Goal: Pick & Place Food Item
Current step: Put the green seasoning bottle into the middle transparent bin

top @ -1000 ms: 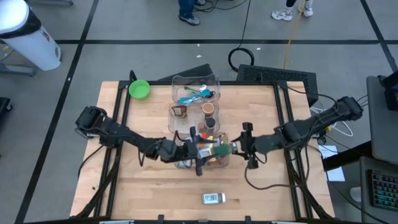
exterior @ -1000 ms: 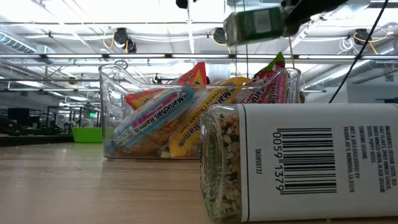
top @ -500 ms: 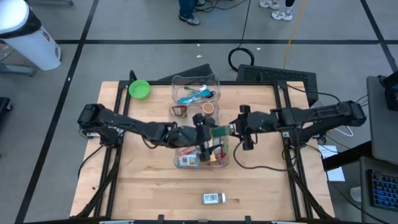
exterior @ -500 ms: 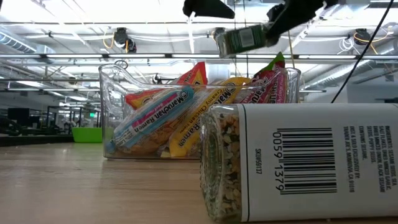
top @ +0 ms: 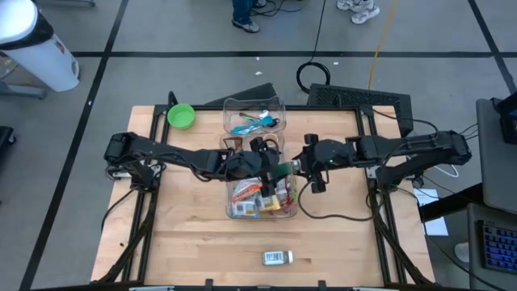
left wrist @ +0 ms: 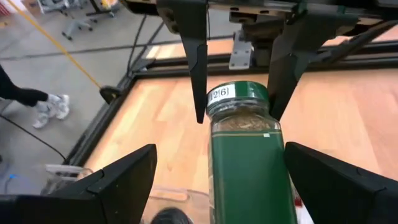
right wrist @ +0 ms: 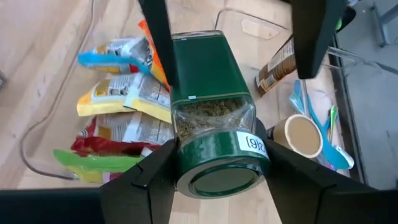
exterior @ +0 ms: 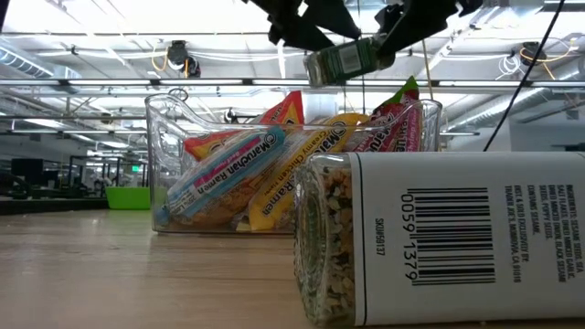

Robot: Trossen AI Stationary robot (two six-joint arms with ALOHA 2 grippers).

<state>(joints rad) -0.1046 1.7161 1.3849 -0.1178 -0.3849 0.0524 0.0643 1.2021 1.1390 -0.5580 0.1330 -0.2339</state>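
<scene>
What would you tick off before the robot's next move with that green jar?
1. Right jaws clamped on the green jar at its cap end: ok.
2. Left jaws spread wide, clear of the jar: ok.
3. Jar in the air above the clear bin: ok.
4. Jar's cap on: ok.
5. Second jar lying near the table's front edge, out of the way: ok.
6. Where the green jar should go: cannot tell.

A green-labelled, green-capped spice jar (right wrist: 214, 118) hangs over a clear bin (top: 262, 202) of yellow, red, blue and green ramen packets (exterior: 239, 174), with a lime-green bowl (top: 181, 115) upper left on the pale wood desk (top: 194, 234).
</scene>
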